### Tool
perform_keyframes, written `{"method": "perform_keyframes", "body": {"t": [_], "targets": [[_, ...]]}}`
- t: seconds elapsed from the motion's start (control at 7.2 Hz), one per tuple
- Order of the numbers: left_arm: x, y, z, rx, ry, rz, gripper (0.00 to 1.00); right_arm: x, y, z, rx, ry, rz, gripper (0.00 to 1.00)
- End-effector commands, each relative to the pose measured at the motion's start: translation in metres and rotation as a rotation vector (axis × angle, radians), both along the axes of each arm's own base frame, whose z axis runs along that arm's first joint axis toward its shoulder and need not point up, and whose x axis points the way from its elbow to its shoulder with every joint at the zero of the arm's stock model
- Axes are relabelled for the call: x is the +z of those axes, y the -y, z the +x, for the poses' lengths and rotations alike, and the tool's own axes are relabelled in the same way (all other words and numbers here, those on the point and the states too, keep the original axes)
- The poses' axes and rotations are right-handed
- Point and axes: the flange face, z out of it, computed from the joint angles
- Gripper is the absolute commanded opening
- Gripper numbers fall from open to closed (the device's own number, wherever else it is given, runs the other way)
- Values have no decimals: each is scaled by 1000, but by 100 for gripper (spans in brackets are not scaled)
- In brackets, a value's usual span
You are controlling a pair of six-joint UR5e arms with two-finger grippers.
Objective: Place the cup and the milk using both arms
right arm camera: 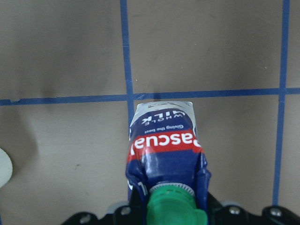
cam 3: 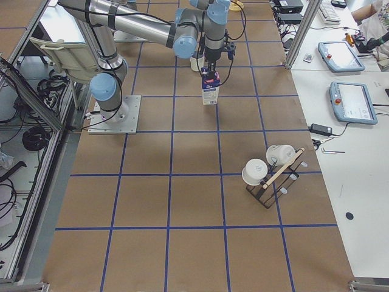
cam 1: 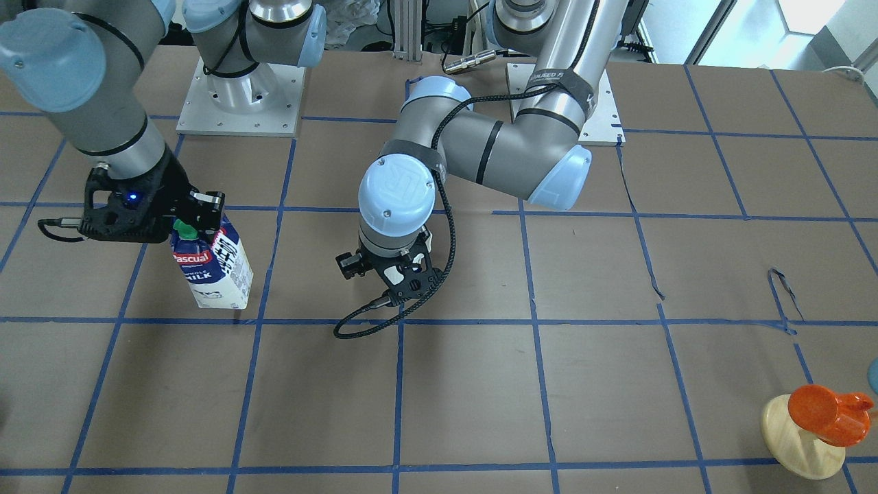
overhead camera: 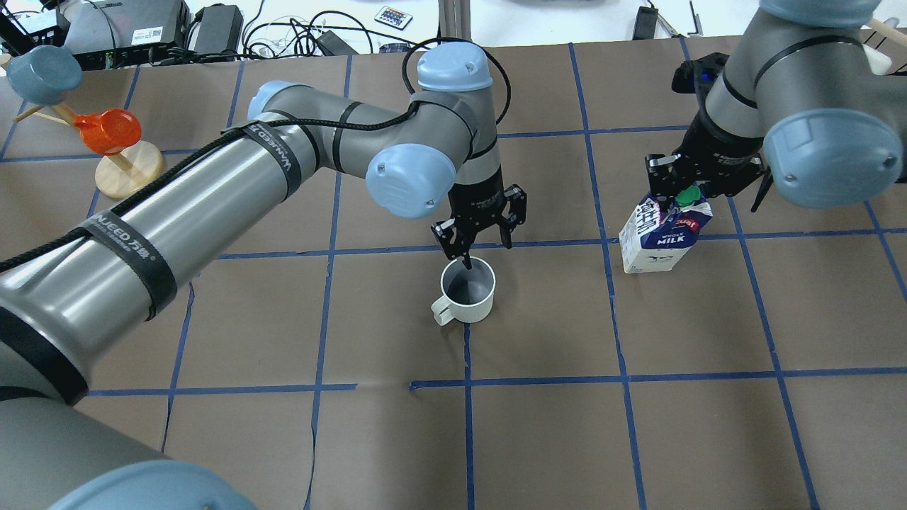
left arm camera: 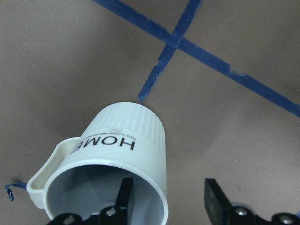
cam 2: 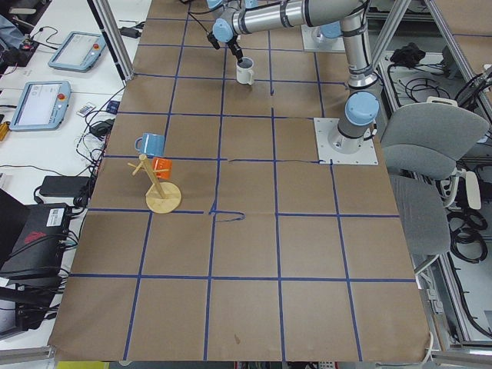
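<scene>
The white "HOME" mug [overhead camera: 468,290] stands upright on the brown table near its middle. My left gripper [overhead camera: 487,251] hangs over the mug, open. In the left wrist view one finger [left arm camera: 124,197] is inside the mug [left arm camera: 122,140] and the other finger [left arm camera: 213,201] is outside, with the rim wall between them and a gap. In the front view my left wrist hides the mug. The milk carton [overhead camera: 659,244] is held up off the table to the mug's right. My right gripper [overhead camera: 684,198] is shut on its gable top by the green cap [right arm camera: 171,206].
A round wooden stand [overhead camera: 127,173] with an orange cup [overhead camera: 106,131] and a blue cup [overhead camera: 42,71] stands at the far left corner. A rack with white cups [cam 3: 267,173] stands far off on the right end. Blue tape lines [overhead camera: 468,425] grid the table.
</scene>
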Motion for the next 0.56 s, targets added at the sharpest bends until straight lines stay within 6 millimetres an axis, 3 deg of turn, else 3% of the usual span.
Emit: {"method": "perform_keyframes", "body": {"t": [0.0, 0.28, 0.42], "targets": [[88, 28, 46, -106, -21, -44, 100, -4, -5, 35, -50, 1, 6, 20], [157, 37, 105, -188, 11, -106, 100, -10, -10, 74, -88, 76, 24, 20], [192, 26, 143, -252, 74, -136, 100, -16, -12, 93, -72, 76, 23, 20]]}}
